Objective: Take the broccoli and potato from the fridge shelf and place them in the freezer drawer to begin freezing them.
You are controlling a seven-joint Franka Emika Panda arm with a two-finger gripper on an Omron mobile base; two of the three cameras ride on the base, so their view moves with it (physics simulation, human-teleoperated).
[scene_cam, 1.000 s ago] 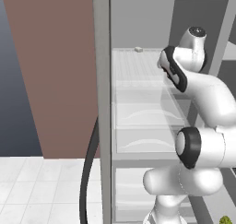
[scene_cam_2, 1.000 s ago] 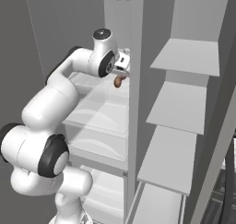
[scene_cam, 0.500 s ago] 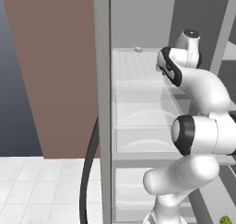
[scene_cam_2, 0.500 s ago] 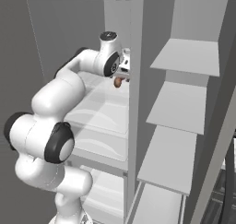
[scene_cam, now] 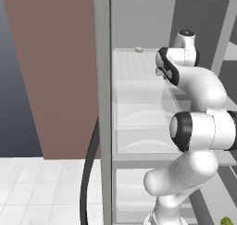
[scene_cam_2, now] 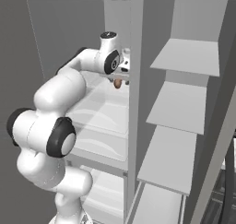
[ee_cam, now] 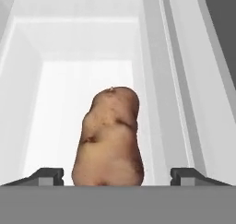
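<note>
The potato [ee_cam: 110, 140], a brown, mottled oval, is between my fingers above the open white drawer and fills the middle of the hand view. My gripper [ee_cam: 117, 174] is open and straddles it. A dark fingertip [ee_cam: 48, 174] stands on either side, each with a gap to the skin. From the right base view the gripper [scene_cam_2: 120, 75] points down with the potato [scene_cam_2: 117, 83] between its fingers, over the open drawer. A small yellow-green lump, the broccoli [scene_cam: 226, 221], sits low at the bottom right corner of the left base view.
A tiny whitish nub [scene_cam: 138, 49] rests at the back of the shelf [scene_cam: 134, 71]. A grey vertical post [scene_cam_2: 134, 89] stands just right of the hand. Plain grey door shelves [scene_cam_2: 184, 57] hang to the right. Clear drawers [scene_cam: 139, 122] lie below the shelf.
The arm has folded further into the fridge and the elbow has risen. The hand stays over the potato, which has turned with it.
</note>
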